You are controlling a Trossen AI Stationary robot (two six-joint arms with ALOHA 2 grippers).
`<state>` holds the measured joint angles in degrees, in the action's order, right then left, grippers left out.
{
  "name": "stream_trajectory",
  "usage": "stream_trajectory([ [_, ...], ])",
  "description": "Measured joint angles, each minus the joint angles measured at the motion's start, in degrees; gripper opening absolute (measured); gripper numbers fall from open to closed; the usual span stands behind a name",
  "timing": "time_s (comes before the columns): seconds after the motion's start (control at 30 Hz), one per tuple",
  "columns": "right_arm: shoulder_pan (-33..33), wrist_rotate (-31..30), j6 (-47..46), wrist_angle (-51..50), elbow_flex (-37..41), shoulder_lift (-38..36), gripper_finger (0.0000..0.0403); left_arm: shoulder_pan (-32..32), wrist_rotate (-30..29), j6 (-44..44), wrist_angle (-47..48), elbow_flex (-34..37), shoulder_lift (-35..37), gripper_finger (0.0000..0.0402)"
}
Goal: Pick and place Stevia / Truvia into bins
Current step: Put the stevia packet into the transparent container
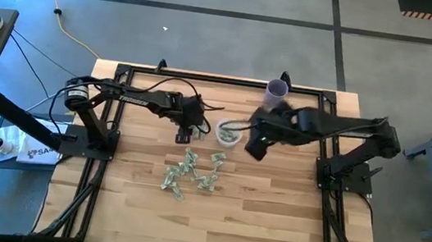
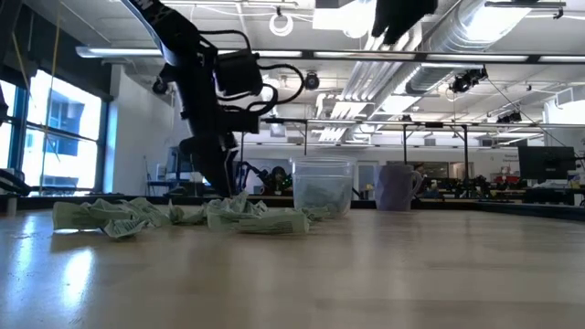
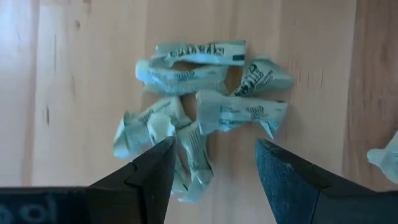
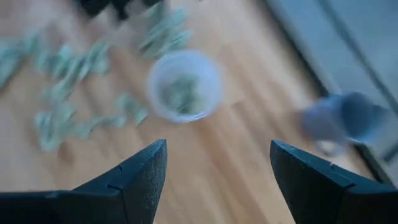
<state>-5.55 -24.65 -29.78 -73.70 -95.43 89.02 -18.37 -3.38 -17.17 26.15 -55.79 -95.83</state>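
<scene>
Left gripper (image 3: 211, 168) open, empty, low over a cluster of Truvia packets (image 3: 205, 106) on the wooden table (image 1: 270, 219). Right gripper (image 4: 217, 180) open, empty, above the clear cup (image 4: 184, 85), which holds some packets. Purple cup (image 1: 277, 90) near table's far edge, well apart.

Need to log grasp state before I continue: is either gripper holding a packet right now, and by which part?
Nothing is held. The left gripper is open above the packets; the right gripper is open and empty above the clear cup.

packets (image 1: 191, 172) scattered on table (image 1: 270, 219), clear cup (image 1: 228, 133) behind them, purple cup (image 1: 277, 90) farther back
</scene>
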Motion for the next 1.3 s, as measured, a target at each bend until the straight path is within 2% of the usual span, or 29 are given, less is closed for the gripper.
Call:
stream_trajectory([
  [0.13, -1.75, 8.26, 9.26, 13.23, 10.96, 0.38, 0.0275, 0.16, 0.52, 4.33, 6.52, -0.94, 0.02, 0.0252],
  [0.3, -4.85, 13.67, 20.14, 34.69, 23.97, 1.15, 0.0275, 2.60, 5.40, 13.68, 14.17, -1.70, 1.43, 0.0252],
  [0.4, -5.53, 16.21, 26.78, 48.31, 28.49, 3.19, 0.0275, 6.24, 5.79, 16.94, 15.29, -1.73, 3.59, 0.0253],
  [0.5, -4.83, 16.92, 28.63, 55.38, 29.64, 7.09, 0.0275, 10.63, 5.09, 19.21, 15.29, -1.75, 6.68, 0.0253],
  [0.67, -1.77, 24.31, 32.74, 55.93, 26.10, 16.21, 0.0275, 16.27, 1.50, 24.68, 16.49, -1.73, 11.92, 0.0253],
  [0.77, -0.76, 25.08, 37.40, 54.76, 22.80, 21.34, 0.0275, 18.75, -0.08, 28.79, 16.89, -1.75, 14.73, 0.0253],
  [0.93, -0.04, 24.45, 43.10, 45.21, 16.92, 26.35, 0.0262, 21.54, -3.02, 34.46, 19.29, -1.75, 18.21, 0.0253],
  [1.07, 0.02, 22.06, 47.90, 40.96, 15.51, 27.98, 0.0230, 23.04, -5.86, 36.97, 19.93, -1.75, 19.26, 0.0253],
  [1.3, 0.01, 25.12, 51.26, 43.28, 15.49, 30.04, 0.0143, 23.43, -6.70, 39.30, 21.32, -1.73, 19.71, 0.0253],
])
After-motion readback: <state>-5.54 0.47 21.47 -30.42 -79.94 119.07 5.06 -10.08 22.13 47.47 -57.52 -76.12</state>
